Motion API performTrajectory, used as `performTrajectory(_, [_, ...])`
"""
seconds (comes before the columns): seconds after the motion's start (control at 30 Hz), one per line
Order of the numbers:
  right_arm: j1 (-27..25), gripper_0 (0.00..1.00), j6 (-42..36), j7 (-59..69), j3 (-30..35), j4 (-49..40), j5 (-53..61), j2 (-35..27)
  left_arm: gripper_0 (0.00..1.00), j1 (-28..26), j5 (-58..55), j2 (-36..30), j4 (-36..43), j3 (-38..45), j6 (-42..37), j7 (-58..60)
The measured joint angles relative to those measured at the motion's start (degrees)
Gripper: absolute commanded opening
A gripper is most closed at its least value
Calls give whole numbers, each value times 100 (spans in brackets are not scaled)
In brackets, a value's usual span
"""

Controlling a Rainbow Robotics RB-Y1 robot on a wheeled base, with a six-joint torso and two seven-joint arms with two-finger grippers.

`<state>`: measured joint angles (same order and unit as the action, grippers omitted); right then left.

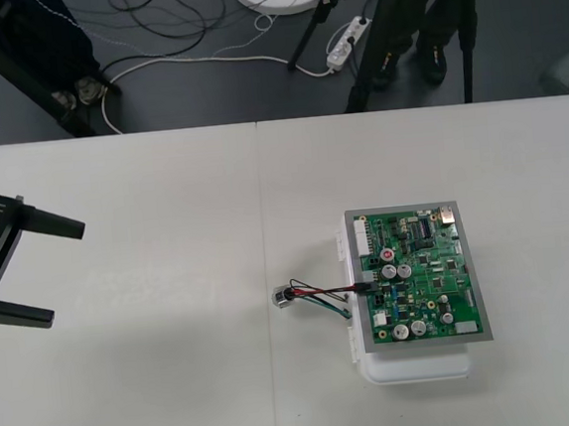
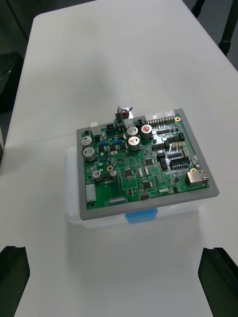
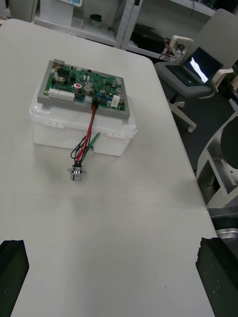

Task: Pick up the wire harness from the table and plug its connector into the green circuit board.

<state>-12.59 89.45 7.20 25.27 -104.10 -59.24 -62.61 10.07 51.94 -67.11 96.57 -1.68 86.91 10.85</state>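
Note:
The green circuit board [image 1: 419, 273] sits on its white base [image 1: 418, 366] at the table's right. The harness's black plug [image 1: 365, 285] sits in a connector at the board's left edge. Its red, black and green wires [image 1: 324, 294] run down to the metal socket [image 1: 284, 297], which lies on the table. In the left wrist view the plug [image 3: 94, 100] stands in the board [image 3: 74, 84] and the socket [image 3: 77, 172] rests before the base. My left gripper [image 1: 65, 272] is open at the far left, empty. My right gripper [image 2: 115, 251] is open, back from the board [image 2: 144, 158].
A seam in the tabletop [image 1: 264, 225] runs front to back just left of the socket. A blue tab [image 2: 141, 216] sticks out of the base on the side facing the right gripper. Cables and stands lie on the dark floor [image 1: 250, 47] beyond the table's far edge.

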Motion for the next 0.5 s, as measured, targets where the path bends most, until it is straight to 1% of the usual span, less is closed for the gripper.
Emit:
performTrajectory(0.17, [132, 100, 7, 0, 23, 16, -121, 134, 100, -500, 0, -14, 221, 296, 18, 496])
performTrajectory(0.33, [260, 100, 8, 1, 23, -111, -258, 135, 100, -1012, 0, -15, 436, 584, 19, 515])
performTrajectory(0.5, [278, 100, 9, 2, 66, -294, -256, 135, 100, -1464, 0, -17, 666, 914, 19, 515])
